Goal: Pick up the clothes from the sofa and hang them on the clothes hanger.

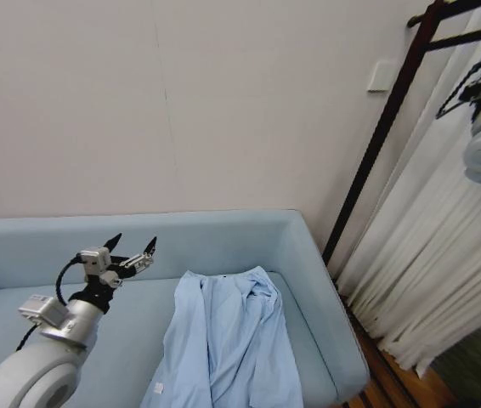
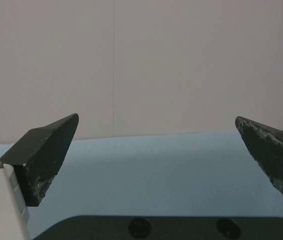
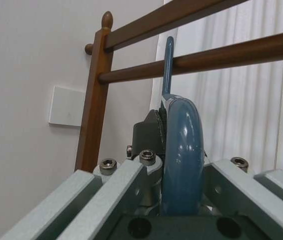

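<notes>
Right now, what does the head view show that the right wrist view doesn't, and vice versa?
Head view adds the light blue shirt lying on the sofa, with the open left gripper left of it. Right wrist view adds the grip: blue hanger clamped in the right gripper, hook at the lower rod. Both have the wooden rack, curtain and wall plate.

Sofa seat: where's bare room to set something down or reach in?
Free: the sofa seat left of the shirt, where the left gripper hovers, jaws open. Thin strip between shirt and the right armrest. Crowded: middle-right, under the shirt. Right gripper holds a hanger up by the rack.
</notes>
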Motion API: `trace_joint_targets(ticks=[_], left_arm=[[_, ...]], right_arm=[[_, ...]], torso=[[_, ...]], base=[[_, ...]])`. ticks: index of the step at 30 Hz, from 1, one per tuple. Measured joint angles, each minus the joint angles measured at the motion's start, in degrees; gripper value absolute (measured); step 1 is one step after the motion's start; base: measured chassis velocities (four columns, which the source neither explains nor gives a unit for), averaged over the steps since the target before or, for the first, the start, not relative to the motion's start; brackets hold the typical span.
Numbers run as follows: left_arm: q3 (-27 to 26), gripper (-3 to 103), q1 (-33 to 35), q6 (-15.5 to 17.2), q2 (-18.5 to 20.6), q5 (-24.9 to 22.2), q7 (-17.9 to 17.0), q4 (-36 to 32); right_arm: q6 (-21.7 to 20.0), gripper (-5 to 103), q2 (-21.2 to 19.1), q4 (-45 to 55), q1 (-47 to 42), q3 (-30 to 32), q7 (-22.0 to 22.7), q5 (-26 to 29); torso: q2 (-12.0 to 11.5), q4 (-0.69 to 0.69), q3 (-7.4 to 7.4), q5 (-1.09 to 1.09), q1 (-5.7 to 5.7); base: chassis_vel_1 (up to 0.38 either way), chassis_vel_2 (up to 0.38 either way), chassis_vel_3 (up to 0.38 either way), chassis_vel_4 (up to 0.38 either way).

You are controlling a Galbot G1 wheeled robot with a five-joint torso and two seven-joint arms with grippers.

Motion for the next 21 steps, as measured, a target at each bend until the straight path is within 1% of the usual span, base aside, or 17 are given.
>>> trace_joint_targets(ticks=[4, 7, 21], left_arm=[[0.08, 100, 0.00, -0.02, -0.02, 0.10, 0.01, 0.10], [0.10, 100, -0.03, -0.03, -0.04, 0.14, 0.02, 0.15], [0.30, 100, 0.41, -0.32, -0.91, 1.22, 0.25, 0.16]], right_arm=[[1.43, 0, 0.12, -0.26, -0.33, 0.00, -0.92, -2.62], [1.76, 0, 0.11, 0.03, -0.43, 0.08, -1.18, -3.36], [1.87, 0, -2.49, 5.92, -1.28, 0.77, -1.25, -3.15]], torso=[[0.00, 0.00, 0.00, 0.00, 0.00], [0.00, 0.00, 0.00, 0.00, 0.00], [0.00, 0.00, 0.00, -0.02, 0.00]], base=[[0.000, 0.000, 0.000, 0.000], [0.000, 0.000, 0.000, 0.000], [0.000, 0.000, 0.000, 0.000]])
